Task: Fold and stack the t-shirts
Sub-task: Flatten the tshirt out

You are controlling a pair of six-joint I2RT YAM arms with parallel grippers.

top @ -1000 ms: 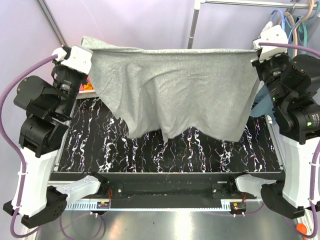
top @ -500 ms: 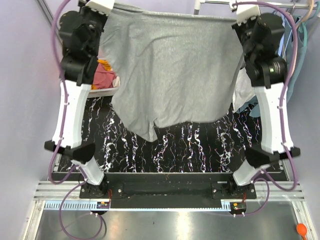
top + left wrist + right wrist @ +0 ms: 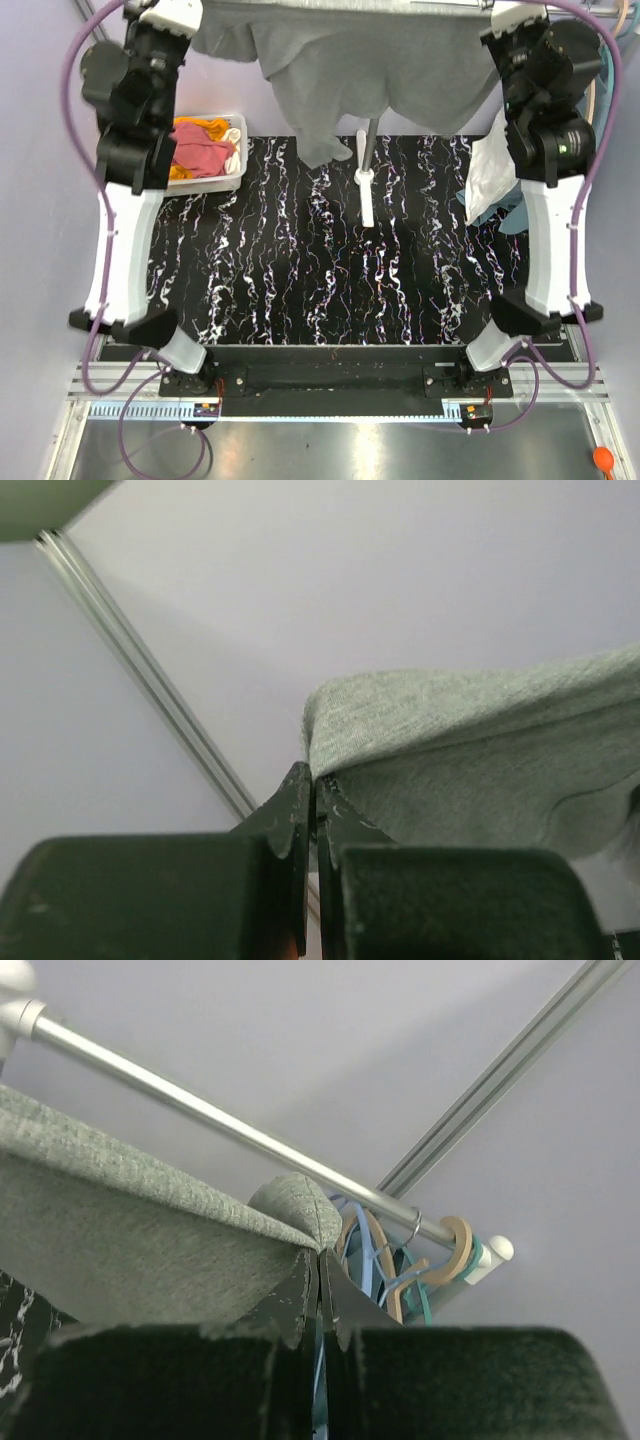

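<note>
Black marbled table (image 3: 330, 290), lilac walls. Far left, a white bin (image 3: 241, 150) held the pink and orange shirts (image 3: 195, 155). My left gripper (image 3: 312, 792) pinched one top corner of the grey t-shirt (image 3: 380, 60) and my right gripper (image 3: 320, 1265) pinched the other. It hung high at the far edge, presumably to spread flat.

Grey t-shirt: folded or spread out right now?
Spread, not folded: the grey t-shirt hangs stretched between the left tool and right tool, both shut on its edge.
</note>
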